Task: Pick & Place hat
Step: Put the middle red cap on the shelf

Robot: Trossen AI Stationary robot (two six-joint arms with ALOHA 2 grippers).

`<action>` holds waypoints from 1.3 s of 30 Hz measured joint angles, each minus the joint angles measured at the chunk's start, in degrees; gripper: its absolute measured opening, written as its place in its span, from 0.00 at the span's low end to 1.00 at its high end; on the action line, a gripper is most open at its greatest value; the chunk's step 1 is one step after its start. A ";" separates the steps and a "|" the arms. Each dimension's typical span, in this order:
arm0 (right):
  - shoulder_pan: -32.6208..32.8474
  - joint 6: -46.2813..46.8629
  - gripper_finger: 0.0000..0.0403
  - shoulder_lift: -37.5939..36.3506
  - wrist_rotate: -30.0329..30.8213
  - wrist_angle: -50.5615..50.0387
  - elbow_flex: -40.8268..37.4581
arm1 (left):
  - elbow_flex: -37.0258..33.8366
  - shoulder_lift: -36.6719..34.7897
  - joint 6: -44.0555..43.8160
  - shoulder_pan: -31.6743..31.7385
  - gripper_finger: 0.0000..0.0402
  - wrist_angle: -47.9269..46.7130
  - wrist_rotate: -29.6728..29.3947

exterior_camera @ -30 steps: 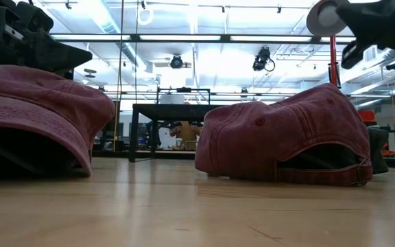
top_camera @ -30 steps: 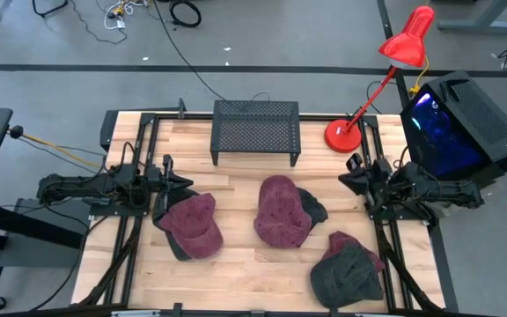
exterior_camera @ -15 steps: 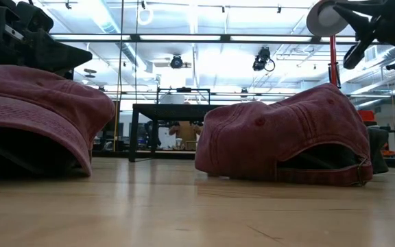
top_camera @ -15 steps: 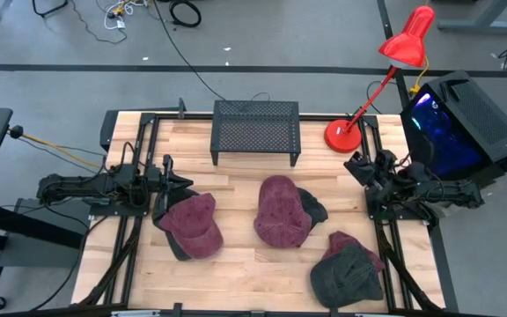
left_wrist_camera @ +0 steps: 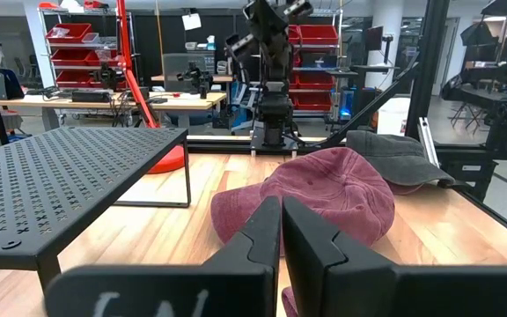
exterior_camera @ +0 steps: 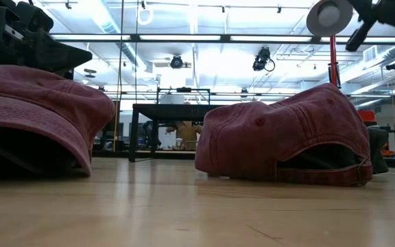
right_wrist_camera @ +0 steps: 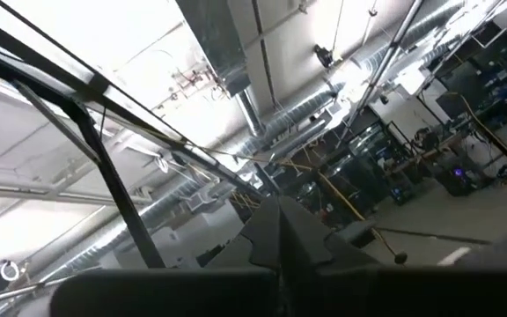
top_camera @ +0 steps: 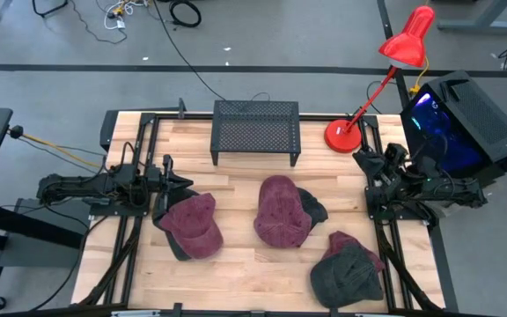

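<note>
Two hands are sitting closed and empty: the left hand (top_camera: 183, 182) just beside a maroon hat (top_camera: 194, 225), the right hand (top_camera: 359, 160) well apart from the hats.

The right gripper (top_camera: 360, 158) has swung upward, its jaws now closed.

Around your pale wooden surface (top_camera: 245, 264) you have a grey floor (top_camera: 262, 44) crossed by dark tape lines, with black cables (top_camera: 183, 12) trailing over it. Looking level across the room, you see bright strip lights (exterior_camera: 108, 15) and pipes along the ceiling, and a dark table (exterior_camera: 158, 110) standing well behind. From the left wrist view you also get red storage bins on shelves (left_wrist_camera: 73, 33) and a long workbench (left_wrist_camera: 95, 99) at the back.
</note>
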 joint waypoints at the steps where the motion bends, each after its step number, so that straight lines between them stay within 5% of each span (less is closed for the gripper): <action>1: 0.00 -0.52 0.01 0.90 0.00 -0.57 1.23 | 0.00 -0.01 0.00 0.00 0.05 0.00 0.00; 27: 0.00 -13.01 0.01 34.42 -8.21 -24.69 42.84 | 0.02 0.02 -0.01 0.01 0.05 -0.02 0.00; 39: 0.00 -16.82 0.01 43.60 -8.02 -28.41 51.86 | 0.00 -0.01 -0.01 -0.01 0.05 0.00 0.00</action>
